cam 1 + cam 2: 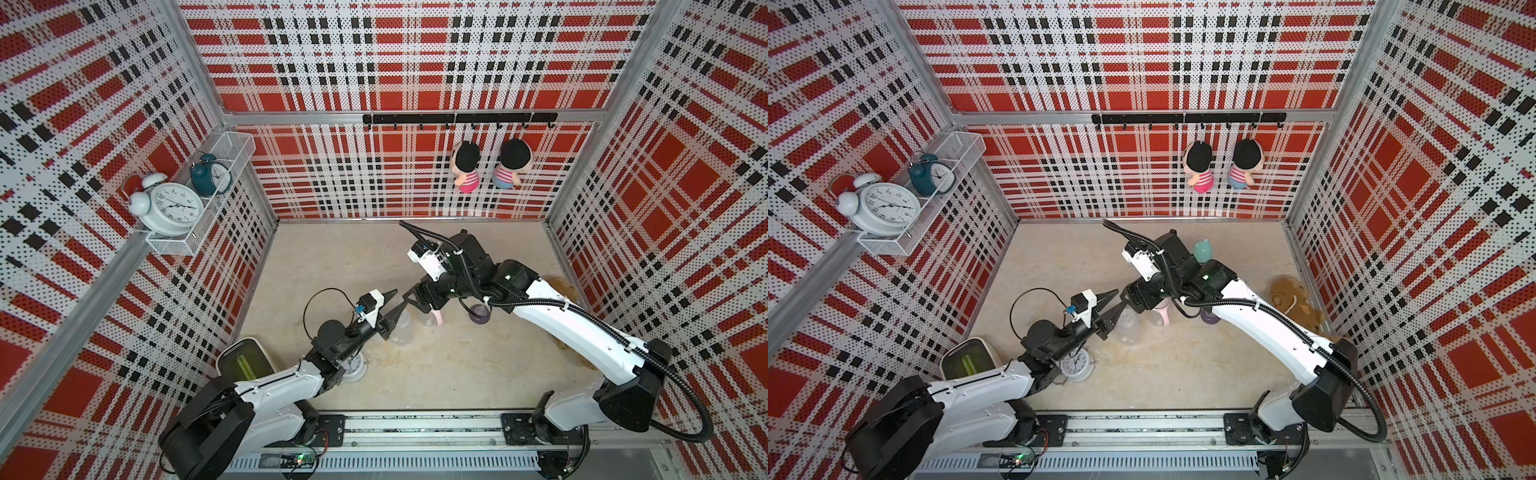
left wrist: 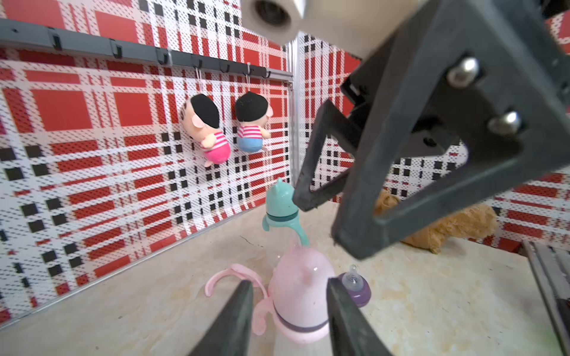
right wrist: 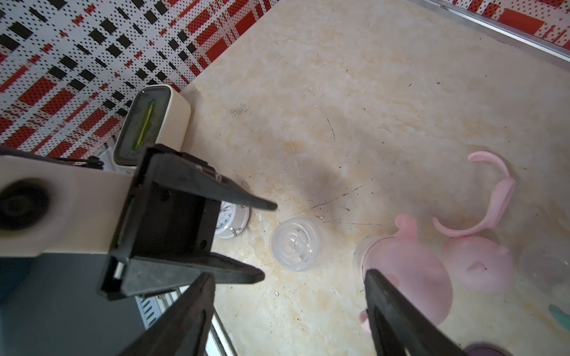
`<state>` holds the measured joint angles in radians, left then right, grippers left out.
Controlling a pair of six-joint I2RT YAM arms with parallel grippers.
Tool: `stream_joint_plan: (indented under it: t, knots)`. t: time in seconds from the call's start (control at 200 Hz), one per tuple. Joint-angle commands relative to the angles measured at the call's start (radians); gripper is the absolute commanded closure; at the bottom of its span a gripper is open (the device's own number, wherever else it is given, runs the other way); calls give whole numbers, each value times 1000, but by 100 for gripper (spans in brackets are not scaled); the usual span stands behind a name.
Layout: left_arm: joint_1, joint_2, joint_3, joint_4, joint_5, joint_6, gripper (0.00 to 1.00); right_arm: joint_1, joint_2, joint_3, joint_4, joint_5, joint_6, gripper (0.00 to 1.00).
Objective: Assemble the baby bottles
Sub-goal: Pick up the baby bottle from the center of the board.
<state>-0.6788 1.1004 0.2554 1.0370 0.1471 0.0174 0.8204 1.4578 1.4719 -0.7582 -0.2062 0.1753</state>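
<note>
The left gripper (image 1: 399, 299) hovers at mid-table, its fingers apart with nothing between them. Its tips point at the clear bottle (image 3: 296, 243), which stands just beyond them. The bottle is upright on the table (image 1: 436, 374), open-mouthed and bare of any collar. It looks like thin, stiff plastic: light, smooth and easy to tip or skid. It is probably best pinched across the body below the shoulder, leaving the threaded neck free.

Above the bottle and slightly to its right hangs the right gripper (image 3: 289, 272), fingers spread wide and empty.

Next to the right is the pink dome cap (image 3: 407, 274), close by one right finger. Its rounded, glossy wall would likely slip, so a hold low across its sides, under the ears, seems safest. Whether it sits on a bottle I cannot tell.

The pink handled ring (image 3: 493, 197) lies flat just beyond it. It is thin and probably springy, so it is better taken by the band than by a handle.

Farther right is the purple collar (image 2: 354, 286) with its soft teat; the hard rim is the place to grip it.

The teal bottle (image 1: 1202, 249) stands at the far side, capped and upright.
</note>
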Motion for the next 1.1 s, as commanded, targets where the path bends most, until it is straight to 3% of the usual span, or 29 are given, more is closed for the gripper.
stream_joint_plan:
  t: [0.0, 0.08, 0.15, 0.281, 0.481, 0.712, 1.092]
  knots:
    - [19, -35, 42, -127, -165, -46, 21, 20, 23, -37, -29, 58, -31, 19]
    - [53, -52, 61, -201, -249, -97, 11, 49, 43, -46, -29, 87, -40, 18]
    - [102, -64, 67, -243, -246, -152, 6, 68, 65, -54, -19, 110, -41, 18]
    - [153, -95, 52, -263, -210, -199, 6, 88, 111, -72, 14, 132, -40, 18]
    - [181, -161, 62, -371, -291, -223, 3, 113, 167, -97, 65, 150, -42, 16]
    - [222, -206, 66, -432, -308, -247, 3, 121, 232, -130, 148, 162, -29, 16]
    - [229, -209, 67, -463, -317, -246, 3, 140, 327, -127, 175, 169, -10, 24]
